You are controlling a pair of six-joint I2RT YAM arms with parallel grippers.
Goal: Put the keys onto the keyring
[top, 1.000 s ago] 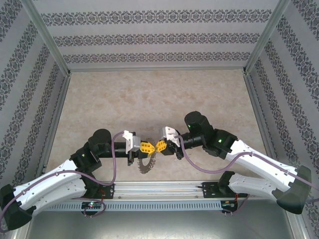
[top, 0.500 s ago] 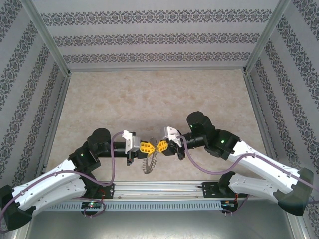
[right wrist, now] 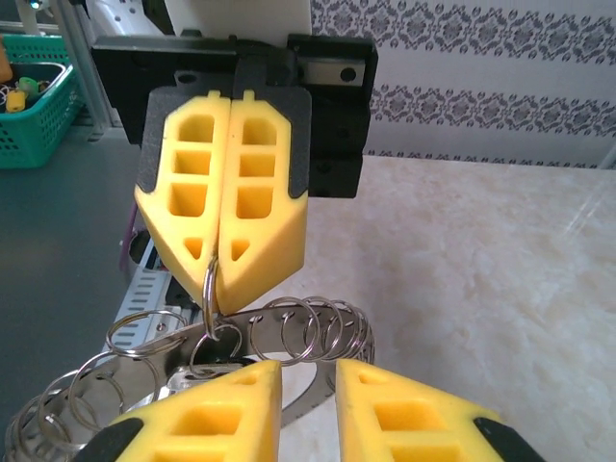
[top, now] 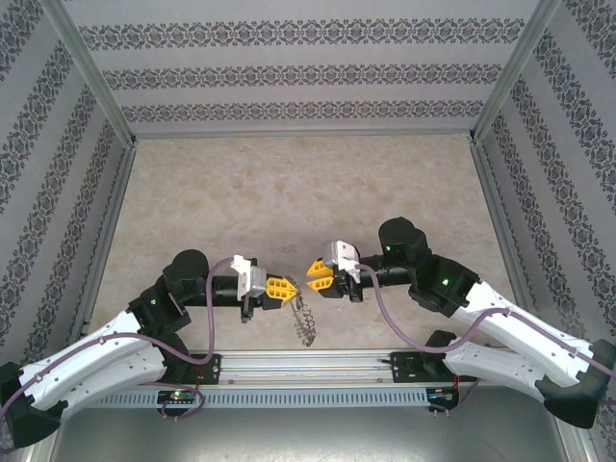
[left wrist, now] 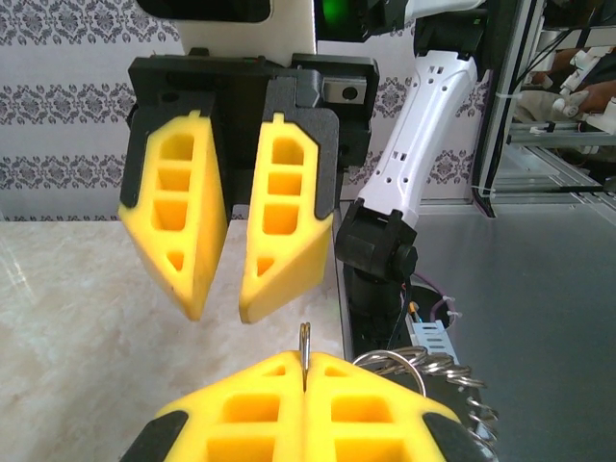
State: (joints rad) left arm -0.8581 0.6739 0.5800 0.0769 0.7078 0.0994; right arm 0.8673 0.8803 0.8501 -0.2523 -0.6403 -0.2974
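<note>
Right claw [top: 317, 273] backs off, now apart; left claw [top: 291, 292] clamps keyring [top: 304, 322] (by its rim); best held steady for threading.

A beige marbled tabletop [top: 289, 183] lies between 3 walls [top: 308, 72] papered in pale stripes with dark ornamental bands. 2 slanted metal posts [top: 89, 72] rise at its far corners, and a silvery rail [top: 308, 364] runs along its near edge. From the right wrist, a green basket [right wrist: 38, 125] of small colourful bits stands on a grey surface [right wrist: 58, 260] beside the tabletop
</note>
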